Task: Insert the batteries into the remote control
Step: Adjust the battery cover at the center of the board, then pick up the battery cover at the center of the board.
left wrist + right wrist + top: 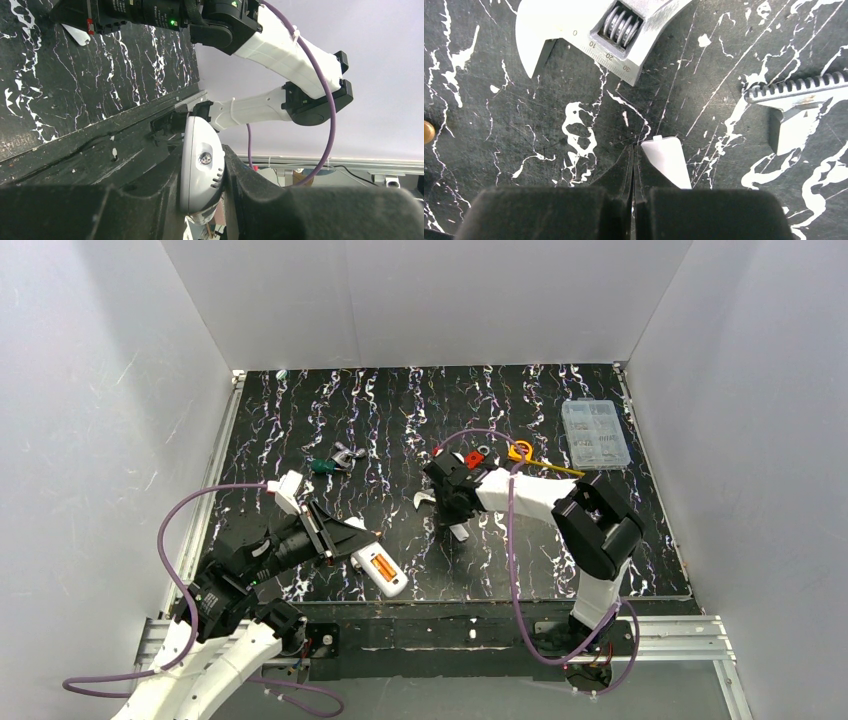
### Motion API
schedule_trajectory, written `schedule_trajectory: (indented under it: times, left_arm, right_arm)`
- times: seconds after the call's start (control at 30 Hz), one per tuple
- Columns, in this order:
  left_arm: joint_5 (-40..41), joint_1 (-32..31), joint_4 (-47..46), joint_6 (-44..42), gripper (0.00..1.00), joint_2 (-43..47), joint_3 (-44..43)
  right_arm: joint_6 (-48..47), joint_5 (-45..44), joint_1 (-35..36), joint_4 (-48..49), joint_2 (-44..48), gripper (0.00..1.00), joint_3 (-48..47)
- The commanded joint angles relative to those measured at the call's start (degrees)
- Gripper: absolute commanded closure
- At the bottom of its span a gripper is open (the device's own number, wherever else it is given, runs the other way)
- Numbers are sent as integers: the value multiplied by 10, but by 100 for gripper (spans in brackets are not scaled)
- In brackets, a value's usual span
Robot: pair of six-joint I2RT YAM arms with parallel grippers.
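Risks:
- The slim white rectangular remote control [385, 572] is gripped at one end only and held over the near edge of the black white-veined desk [300, 410]. A twist or a bump could lever it loose.
- The orange cylindrical batteries [379, 565] sit in the open back recess, facing up. With no lid on, tipping the handset could spill them.
- The small flat white plastic cover piece [667, 161] lies flat on the desk and looks hard to get under. A missed pinch would likely skid it toward the silver adjustable wrench head [624, 30].

Fingers:
- Left fingers [355, 540]: clamped narrow on the remote's thin end, one on each face.
- Right fingers [633, 162]: clenched tip to tip with nothing between them, low over the desk. The cover piece is just beside one tip; I cannot tell whether they touch.
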State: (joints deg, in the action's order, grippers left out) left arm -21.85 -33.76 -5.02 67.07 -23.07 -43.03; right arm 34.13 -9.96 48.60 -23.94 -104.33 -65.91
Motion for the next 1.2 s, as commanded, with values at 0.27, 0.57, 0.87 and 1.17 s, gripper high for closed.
schedule_trajectory:
  times: [0.27, 0.57, 0.87, 1.17]
  left_arm:
    - [-10, -2, -37, 2, 100, -1, -12]
    - [-14, -2, -42, 3, 100, -7, -14]
    - [-17, -2, -44, 3, 100, -14, -17]
    - [-8, -2, -32, -1, 100, -4, -16]
  right_arm:
    - [-150, 62, -10, 12, 161, 36, -15]
    - [-166, 37, -11, -13, 155, 34, 64]
    - [-139, 29, -11, 3, 124, 32, 93]
    - [-138, 19, -7, 2, 95, 33, 89]
